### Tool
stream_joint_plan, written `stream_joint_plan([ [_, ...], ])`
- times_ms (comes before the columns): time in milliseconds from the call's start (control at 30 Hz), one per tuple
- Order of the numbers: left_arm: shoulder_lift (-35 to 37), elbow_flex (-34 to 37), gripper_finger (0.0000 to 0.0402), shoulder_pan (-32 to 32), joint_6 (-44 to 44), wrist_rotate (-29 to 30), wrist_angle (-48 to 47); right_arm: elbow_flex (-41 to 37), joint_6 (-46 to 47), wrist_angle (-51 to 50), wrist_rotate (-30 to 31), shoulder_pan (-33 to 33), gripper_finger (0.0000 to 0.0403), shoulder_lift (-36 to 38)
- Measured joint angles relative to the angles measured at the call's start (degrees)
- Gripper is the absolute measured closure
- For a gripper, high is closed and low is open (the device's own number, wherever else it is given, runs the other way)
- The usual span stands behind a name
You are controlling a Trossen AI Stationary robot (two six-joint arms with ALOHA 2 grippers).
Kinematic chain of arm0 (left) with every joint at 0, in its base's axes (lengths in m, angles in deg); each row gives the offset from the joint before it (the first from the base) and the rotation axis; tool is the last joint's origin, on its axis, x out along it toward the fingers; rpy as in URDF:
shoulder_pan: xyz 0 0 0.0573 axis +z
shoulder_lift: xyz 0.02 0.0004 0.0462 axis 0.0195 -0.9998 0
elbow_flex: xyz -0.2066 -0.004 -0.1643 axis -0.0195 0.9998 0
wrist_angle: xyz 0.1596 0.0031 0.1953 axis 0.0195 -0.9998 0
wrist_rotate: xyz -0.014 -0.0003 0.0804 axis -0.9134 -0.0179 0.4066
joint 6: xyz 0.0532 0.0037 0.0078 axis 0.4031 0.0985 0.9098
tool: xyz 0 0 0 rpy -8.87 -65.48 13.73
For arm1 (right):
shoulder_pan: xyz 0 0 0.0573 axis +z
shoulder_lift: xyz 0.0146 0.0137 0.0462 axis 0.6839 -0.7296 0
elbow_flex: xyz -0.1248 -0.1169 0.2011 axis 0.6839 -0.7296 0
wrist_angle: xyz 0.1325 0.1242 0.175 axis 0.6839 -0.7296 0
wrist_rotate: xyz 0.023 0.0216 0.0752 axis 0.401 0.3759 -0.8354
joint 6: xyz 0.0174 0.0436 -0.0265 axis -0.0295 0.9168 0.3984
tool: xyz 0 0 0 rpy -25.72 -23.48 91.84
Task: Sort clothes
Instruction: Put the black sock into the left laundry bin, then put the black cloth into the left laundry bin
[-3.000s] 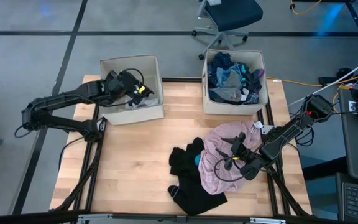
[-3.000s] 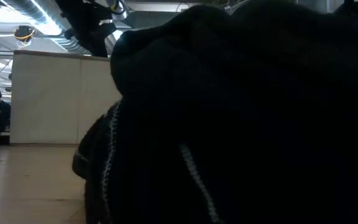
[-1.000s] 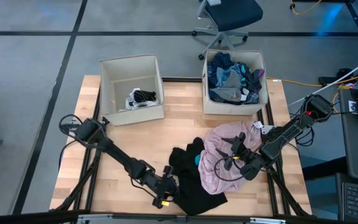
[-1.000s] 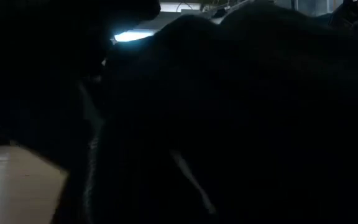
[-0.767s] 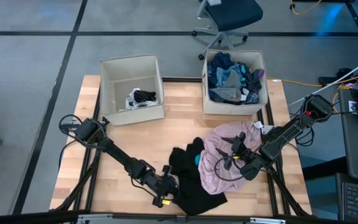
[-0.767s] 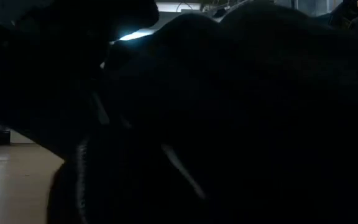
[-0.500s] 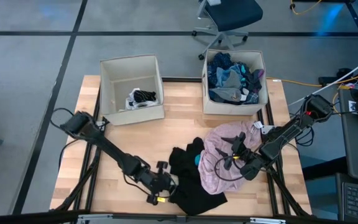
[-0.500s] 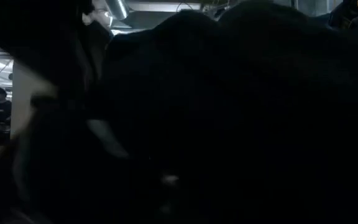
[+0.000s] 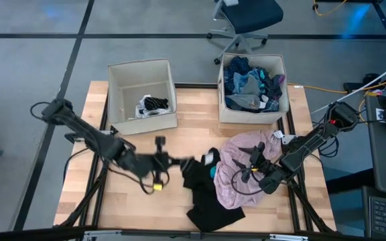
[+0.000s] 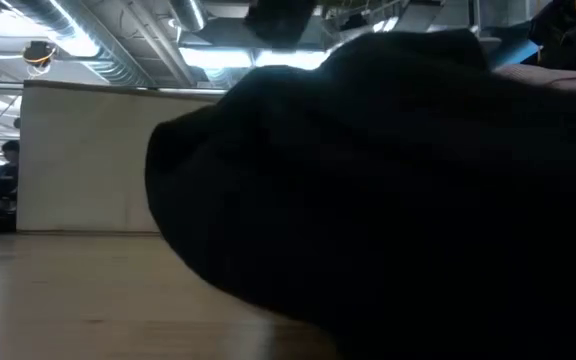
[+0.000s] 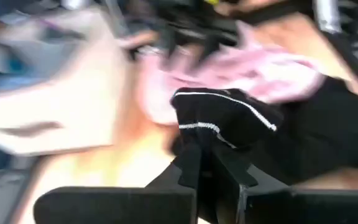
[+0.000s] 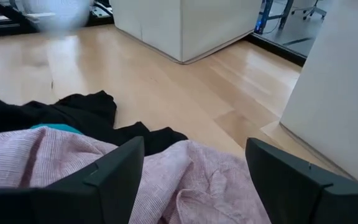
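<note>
Left gripper [image 9: 179, 163], arm stretched low across the table, is clamped on a black garment [image 11: 229, 115].

Even, shadowless light falls on the counter [image 9: 133, 207] from above, yet the left arm [image 9: 106, 147] smears with motion blur. Low down, a black garment [image 10: 388, 200] fills the view in near darkness, ceiling lights [image 10: 208, 55] glaring behind. The left wrist view is heavily blurred; the right wrist view is bright and clear.

Two beige fabric boxes [image 9: 141, 94] stood at the wooden counter's [image 9: 139, 201] rear edge. Before the right-hand box lay a pale pink garment [image 9: 236, 174], with black clothes [image 9: 206, 197] touching its left.
</note>
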Motion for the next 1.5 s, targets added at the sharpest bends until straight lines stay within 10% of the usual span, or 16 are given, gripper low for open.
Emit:
stream_joint_plan([
  [300,14.5,0.0,0.0387,13.0,11.4,13.8,-0.7,0.0,-0.9,0.0,-0.1,0.0,0.0123,0.0],
  [767,20.2,0.0,0.0386,42.6,12.8,14.0,-12.8,0.0,-4.1,-0.1,0.1,0.0,0.0123,0.0],
  [1200,18.4,0.0,0.0303,51.0,1.9,12.6,-21.2,0.0,-4.2,-0.1,0.0,0.0,0.0123,-0.1],
  [1333,18.5,-3.0,0.0243,50.1,-4.9,4.6,-24.9,0.0,-4.2,-0.1,0.0,0.0,0.0123,-0.1],
  [1500,18.7,-5.8,0.0202,44.5,-12.6,-20.0,-20.6,0.0,-4.2,-0.1,0.0,0.0,0.0123,-0.1],
])
